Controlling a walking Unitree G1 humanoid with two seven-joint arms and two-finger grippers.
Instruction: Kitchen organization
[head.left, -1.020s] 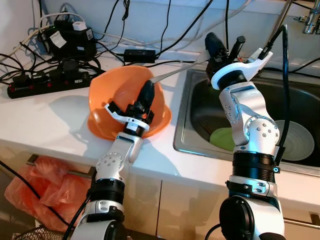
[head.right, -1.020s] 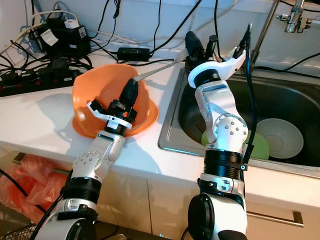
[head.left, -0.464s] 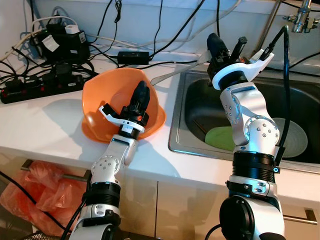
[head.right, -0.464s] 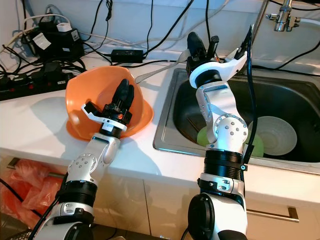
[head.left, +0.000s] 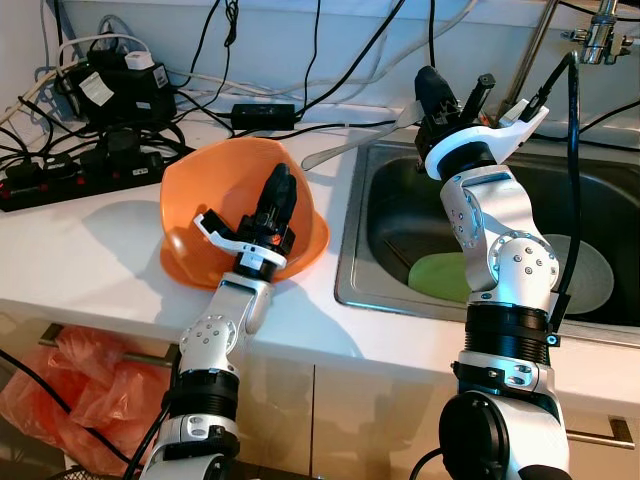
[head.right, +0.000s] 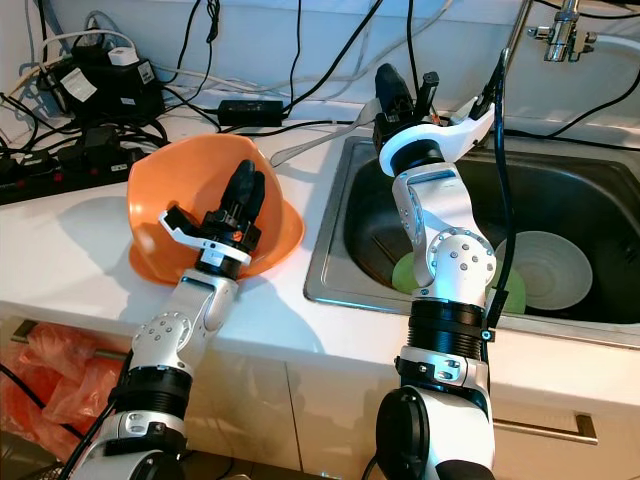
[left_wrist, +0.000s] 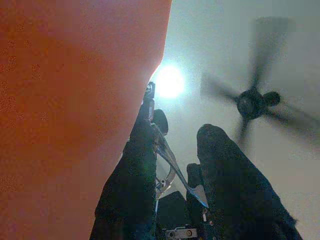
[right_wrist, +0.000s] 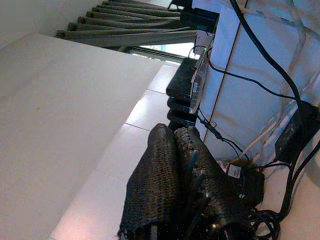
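The bowl (head.left: 215, 215) sits tilted on the worktop near the sink's (head.left: 360, 290) left rim, the left gripper (head.left: 277, 195) pinching its near wall. The right gripper (head.left: 432, 95), clenched on a spoon (head.left: 350, 150), hovers over the sink's back-left corner; the spoon's long axis runs leftward, tip toward the bowl's rim. Since the earlier frame the bowl has stayed put beside the sink.
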